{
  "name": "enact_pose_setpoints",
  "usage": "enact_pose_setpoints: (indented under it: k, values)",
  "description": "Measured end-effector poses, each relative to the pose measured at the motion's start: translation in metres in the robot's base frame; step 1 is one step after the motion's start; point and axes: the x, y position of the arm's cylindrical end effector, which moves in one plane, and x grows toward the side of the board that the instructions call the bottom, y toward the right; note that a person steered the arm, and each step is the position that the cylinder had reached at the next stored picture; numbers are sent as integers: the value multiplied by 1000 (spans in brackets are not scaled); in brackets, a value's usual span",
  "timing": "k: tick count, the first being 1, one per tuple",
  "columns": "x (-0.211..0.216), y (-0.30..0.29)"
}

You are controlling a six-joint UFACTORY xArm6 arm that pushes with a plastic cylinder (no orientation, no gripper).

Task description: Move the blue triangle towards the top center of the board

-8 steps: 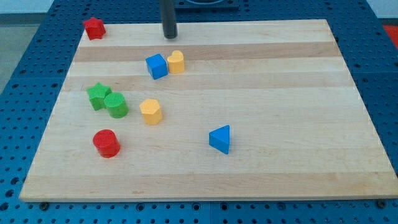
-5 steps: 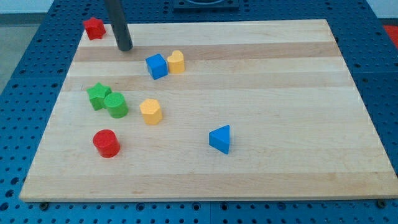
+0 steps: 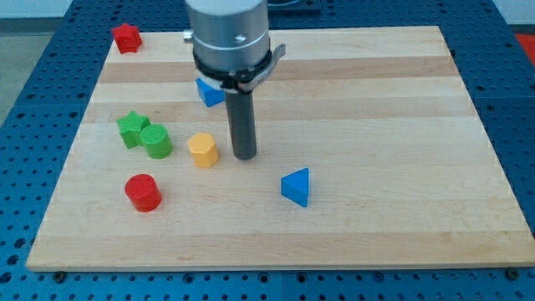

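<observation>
The blue triangle lies on the wooden board, a little below and right of the middle. My tip rests on the board up and to the left of the triangle, apart from it. The tip stands just right of a yellow block. The arm's grey body hangs over the board's top middle.
A blue cube is partly hidden under the arm. A green star and a green cylinder sit at the left. A red cylinder is at the lower left, a red block at the top left corner.
The rod moved from the board's top left down and right to the middle, near the blue triangle. The arm now hides the upper yellow block. No blocks moved.
</observation>
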Motion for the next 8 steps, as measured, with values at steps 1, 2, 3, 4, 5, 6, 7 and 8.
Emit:
enact_pose_setpoints:
  k: [1, 2, 3, 4, 5, 6, 7, 8]
  values:
    - [42, -21]
    - [74, -5]
    - [78, 49]
    - [71, 66]
    - [59, 83]
    - [42, 89]
    - [26, 90]
    - [13, 103]
